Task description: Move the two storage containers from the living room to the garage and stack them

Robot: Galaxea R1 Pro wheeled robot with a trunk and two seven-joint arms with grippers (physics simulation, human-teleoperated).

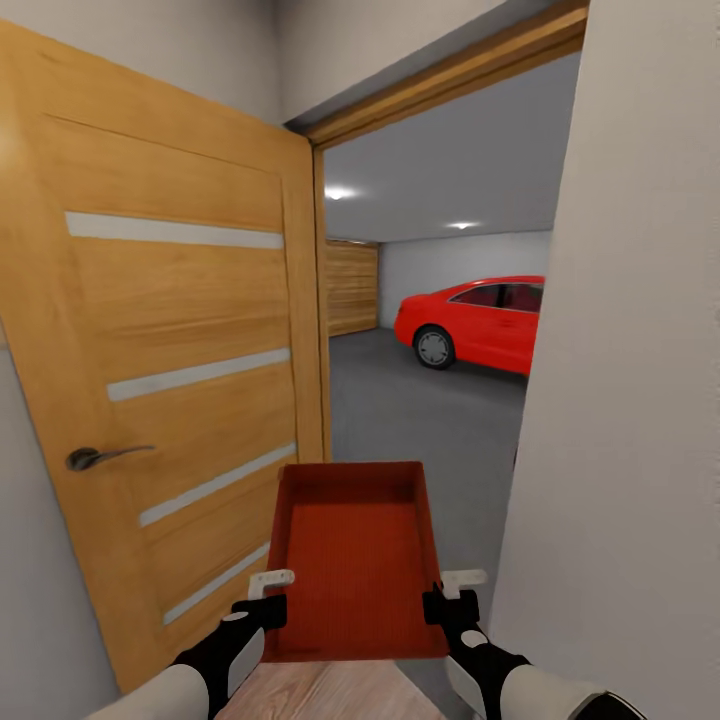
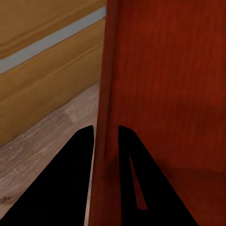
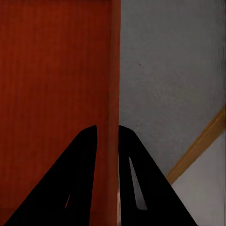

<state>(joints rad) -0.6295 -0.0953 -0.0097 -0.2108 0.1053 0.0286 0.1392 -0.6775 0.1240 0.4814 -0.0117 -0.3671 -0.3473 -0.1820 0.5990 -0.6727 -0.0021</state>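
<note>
At the bottom of the head view the left tool (image 1: 268,598) and the right tool (image 1: 447,597) each pinch a side wall of one storage container (image 1: 356,560), one on each long side near the near end; gripped on both walls this way, the open bin rides level and centred ahead of the robot, presumably so it fits through the doorway. The left wrist view shows two dark fingers (image 2: 61,188) straddling the red wall (image 2: 106,94), one inside and one outside, clenched on it; the right wrist view shows the same clamp on the opposite wall (image 3: 115,70). Below the bin lies light wood-plank flooring (image 1: 330,700); at left centre stands the open wooden door (image 1: 180,380), swung aside to clear the way. Beyond, in the centre, spreads the grey garage floor (image 1: 410,410); at right centre, farther back, is a red car (image 1: 480,325).
</note>
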